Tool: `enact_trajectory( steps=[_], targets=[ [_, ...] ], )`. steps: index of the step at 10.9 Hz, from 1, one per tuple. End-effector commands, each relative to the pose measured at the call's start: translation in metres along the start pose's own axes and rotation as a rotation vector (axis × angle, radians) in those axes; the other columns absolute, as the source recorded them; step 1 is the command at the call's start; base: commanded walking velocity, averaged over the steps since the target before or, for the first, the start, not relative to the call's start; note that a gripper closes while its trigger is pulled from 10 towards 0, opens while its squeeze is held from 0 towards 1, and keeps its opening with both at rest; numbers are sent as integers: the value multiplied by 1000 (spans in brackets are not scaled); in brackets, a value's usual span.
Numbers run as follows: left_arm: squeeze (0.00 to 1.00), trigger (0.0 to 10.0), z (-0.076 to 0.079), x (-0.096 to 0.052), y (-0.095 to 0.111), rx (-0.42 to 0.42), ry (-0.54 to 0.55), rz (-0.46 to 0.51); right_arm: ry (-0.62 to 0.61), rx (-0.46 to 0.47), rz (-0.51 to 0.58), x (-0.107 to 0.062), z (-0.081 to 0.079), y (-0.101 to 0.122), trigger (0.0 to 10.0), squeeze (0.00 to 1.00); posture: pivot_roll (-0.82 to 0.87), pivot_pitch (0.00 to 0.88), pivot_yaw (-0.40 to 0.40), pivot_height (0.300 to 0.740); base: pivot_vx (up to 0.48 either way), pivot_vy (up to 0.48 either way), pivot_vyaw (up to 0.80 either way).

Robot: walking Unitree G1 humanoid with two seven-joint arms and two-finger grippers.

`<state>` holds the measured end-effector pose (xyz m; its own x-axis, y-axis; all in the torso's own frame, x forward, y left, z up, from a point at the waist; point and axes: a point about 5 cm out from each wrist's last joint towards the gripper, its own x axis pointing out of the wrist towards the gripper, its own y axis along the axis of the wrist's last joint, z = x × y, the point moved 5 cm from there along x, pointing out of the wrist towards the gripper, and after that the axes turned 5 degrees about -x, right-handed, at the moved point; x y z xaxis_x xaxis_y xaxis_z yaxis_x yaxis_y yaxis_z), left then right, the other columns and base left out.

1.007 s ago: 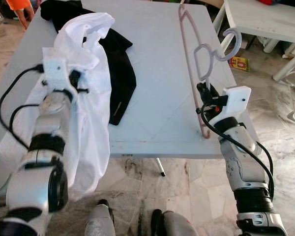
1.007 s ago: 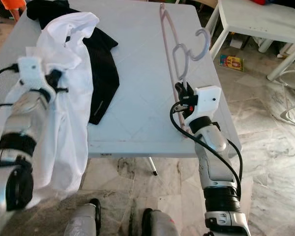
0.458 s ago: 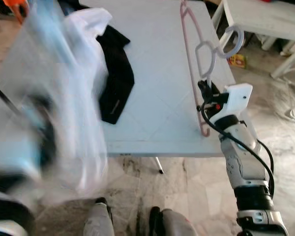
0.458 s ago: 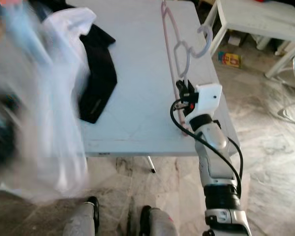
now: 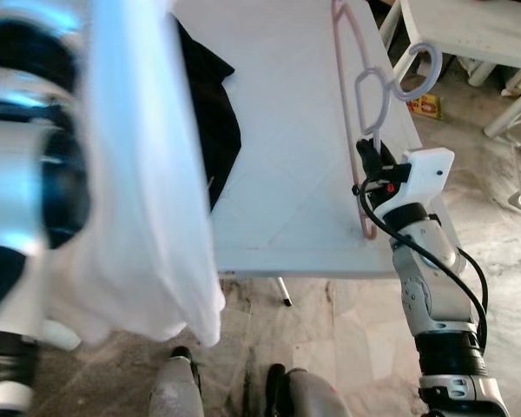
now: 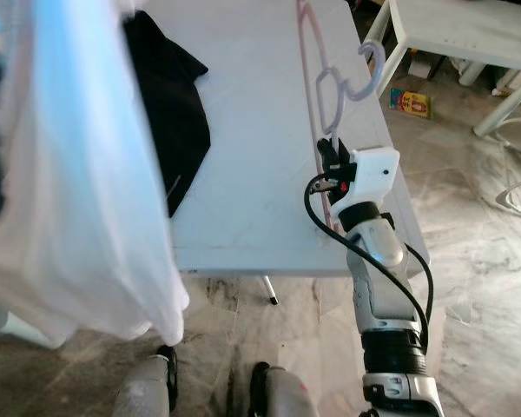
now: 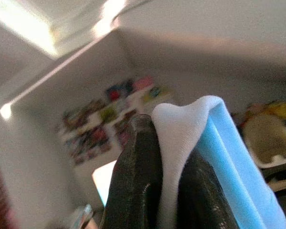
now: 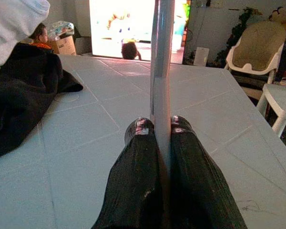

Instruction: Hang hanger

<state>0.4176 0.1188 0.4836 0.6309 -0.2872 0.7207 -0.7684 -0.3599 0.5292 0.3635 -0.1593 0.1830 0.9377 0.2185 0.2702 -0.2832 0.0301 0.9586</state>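
1 hanger (image 5: 358, 95), 1 white garment (image 5: 148, 174), 1 black garment (image 5: 215, 122), 2 tables (image 5: 286, 130), 2 grippers (image 5: 367, 155)

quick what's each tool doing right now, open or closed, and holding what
Left tool: closed on the white shirt, lifted high.
Right tool: closed on the pink hanger, over the table.

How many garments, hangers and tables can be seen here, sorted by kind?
Garments: 2, a white cloth shirt held up by the left tool and a black cloth garment lying on the table.
Hangers: 1, a pink plastic hanger pinched by the right tool.
Tables: 2, a grey square table and a white plastic side table.
Total: 5.
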Motion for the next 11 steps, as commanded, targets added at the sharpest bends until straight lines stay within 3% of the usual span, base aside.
enact_trajectory(
  steps=[1,2,3,4,5,6,7,8,9,11],
  targets=[
    [0,0,51,-28,-39,-1,-157,-82,-22,25,-128,-14,3,-32,10000,0,-49,210,-55,740,0,0,0],
    [0,0,76,-66,-86,10,-210,-226,-11,25,-130,-13,1,-33,10000,0,-47,214,-60,740,0,0,0],
    [0,0,80,-98,-123,-11,-196,-374,-6,26,-133,-12,0,-33,10000,0,-44,215,-63,740,0,0,0],
    [0,0,75,-157,-178,-64,-133,-646,2,29,-139,-13,-2,-34,10000,0,-41,215,-65,740,0,0,0],
    [1000,10000,60,-184,-198,-124,-70,-758,10,34,-143,-13,-4,-35,10000,0,-37,216,-66,740,0,0,0],
    [1000,10000,43,-187,-200,-81,-22,-755,14,39,-146,-13,-6,-37,10000,0,-22,217,-68,740,0,0,0],
    [1000,10000,20,-176,-192,-5,16,-699,25,49,-151,-12,-11,-39,10000,0,-9,215,-59,740,0,0,0],
    [1000,10000,11,-167,-184,-16,59,-656,27,53,-153,-13,-13,-40,10000,0,5,207,-50,740,0,0,0],
    [1000,10000,15,-159,-159,-145,119,-541,30,66,-157,-12,-16,-44,10000,0,27,205,-46,740,0,0,0],
    [1000,10000,35,-185,-140,-263,176,-558,54,77,-154,-8,-24,-44,10000,0,52,202,-52,740,0,0,0]
  ],
)
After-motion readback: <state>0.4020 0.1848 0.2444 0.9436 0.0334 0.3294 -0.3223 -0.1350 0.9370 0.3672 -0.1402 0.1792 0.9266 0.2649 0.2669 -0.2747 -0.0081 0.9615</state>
